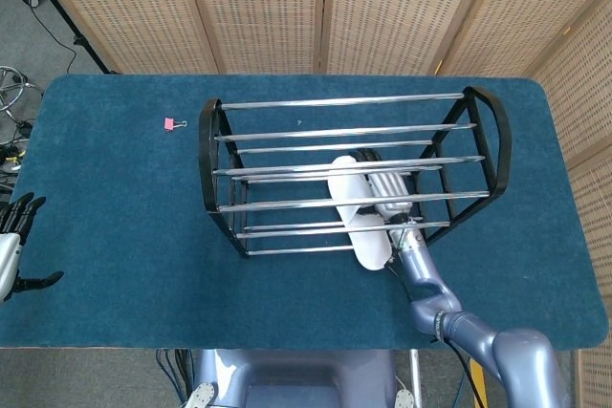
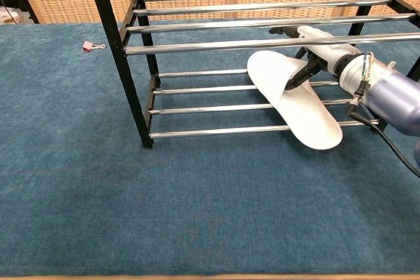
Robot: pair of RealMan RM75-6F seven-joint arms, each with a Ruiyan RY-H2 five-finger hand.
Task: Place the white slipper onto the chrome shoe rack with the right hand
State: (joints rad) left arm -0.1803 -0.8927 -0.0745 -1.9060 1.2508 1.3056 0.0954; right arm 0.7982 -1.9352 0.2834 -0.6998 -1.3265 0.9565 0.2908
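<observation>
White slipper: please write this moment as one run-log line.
right hand: holds flat white slipper | slipper: partly on lower tier, chrome shoe rack | left hand: open, table edge

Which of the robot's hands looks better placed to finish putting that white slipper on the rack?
The right hand: its fingers already grip the white slipper, lying across the chrome shoe rack's lower bars. The left hand hangs far off, at the table's edge.
</observation>
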